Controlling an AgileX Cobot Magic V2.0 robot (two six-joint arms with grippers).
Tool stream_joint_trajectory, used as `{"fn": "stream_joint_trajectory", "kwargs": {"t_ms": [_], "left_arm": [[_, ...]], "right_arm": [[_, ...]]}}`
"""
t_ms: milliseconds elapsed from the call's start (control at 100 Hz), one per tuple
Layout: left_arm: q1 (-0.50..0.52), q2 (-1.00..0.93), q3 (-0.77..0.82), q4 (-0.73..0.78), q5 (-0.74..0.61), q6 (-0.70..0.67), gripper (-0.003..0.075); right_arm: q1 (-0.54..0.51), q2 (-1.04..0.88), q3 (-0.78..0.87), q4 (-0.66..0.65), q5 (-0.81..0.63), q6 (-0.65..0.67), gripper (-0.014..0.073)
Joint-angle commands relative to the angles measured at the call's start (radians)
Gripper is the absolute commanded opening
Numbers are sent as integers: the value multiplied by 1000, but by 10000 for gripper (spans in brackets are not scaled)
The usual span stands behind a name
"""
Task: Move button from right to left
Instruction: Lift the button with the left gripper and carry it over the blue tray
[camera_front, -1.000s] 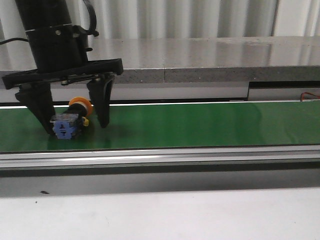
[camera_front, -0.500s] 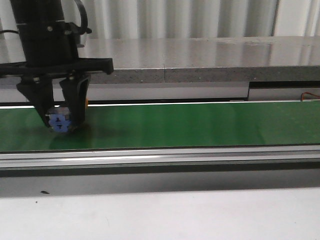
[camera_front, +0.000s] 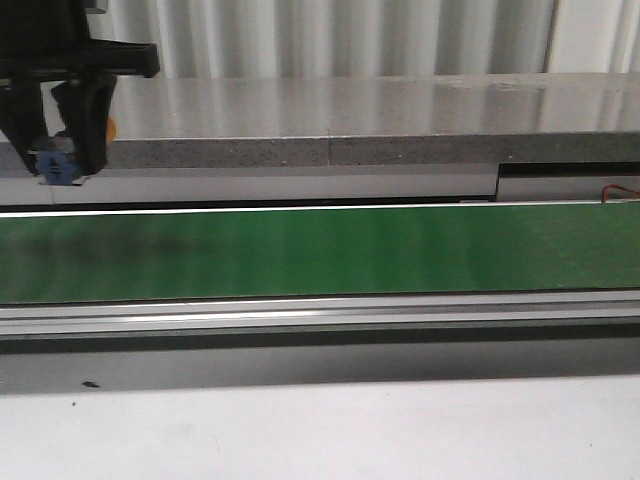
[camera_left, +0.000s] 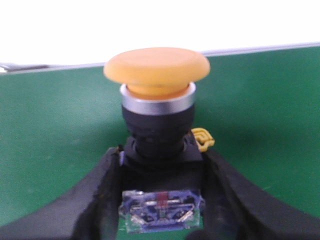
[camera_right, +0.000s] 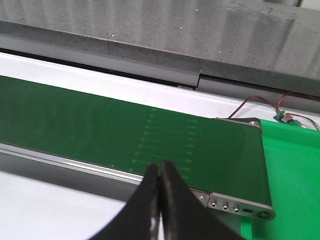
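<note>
**Button held up at the far left, clear of the green belt**

From where I stand, the left end effector (camera_front: 62, 165) is at the far left of the front view, high above the green belt (camera_front: 330, 250), its two black fingers (camera_front: 92, 120) pointing down and clamped on the button (camera_front: 56, 165). Only a bit of the blue contact block shows between them, plus a sliver of orange-yellow cap at the right finger's edge. The button hangs in the air in front of the grey stone ledge (camera_front: 400, 110), not touching the belt.

The left wrist view is much clearer: the button (camera_left: 157, 130) sits between the left end effector (camera_left: 161, 200) fingers (camera_left: 100, 200), gripped at its black body, yellow mushroom cap (camera_left: 156, 67) pointing away from the wrist, silver ring and black collar beneath it, the blue-and-clear contact block (camera_left: 161, 210) nearest the camera. A small yellow tab (camera_left: 204, 139) sticks out at one side.

The right end effector (camera_right: 160, 200) hovers near the belt's right end roller (camera_right: 240, 205), fingertips pressed together on nothing. Red and black wires (camera_right: 265, 102) lie beyond the belt there.
</note>
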Motion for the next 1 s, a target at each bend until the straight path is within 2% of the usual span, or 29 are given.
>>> {"fn": "stream_joint_trajectory", "kwargs": {"t_ms": [0, 440, 710, 990], "left_arm": [[41, -57, -29, 16, 38, 63, 42], [355, -57, -28, 18, 38, 323, 42], [537, -57, -26, 23, 38, 582, 42], [683, -30, -26, 23, 38, 592, 42]], "right_arm": [[0, 9, -26, -6, -73, -5, -69], [0, 9, -26, -6, -73, -5, -69], [0, 9, -26, -6, -73, -5, -69], [0, 9, -26, -6, -73, -5, -69]]}}
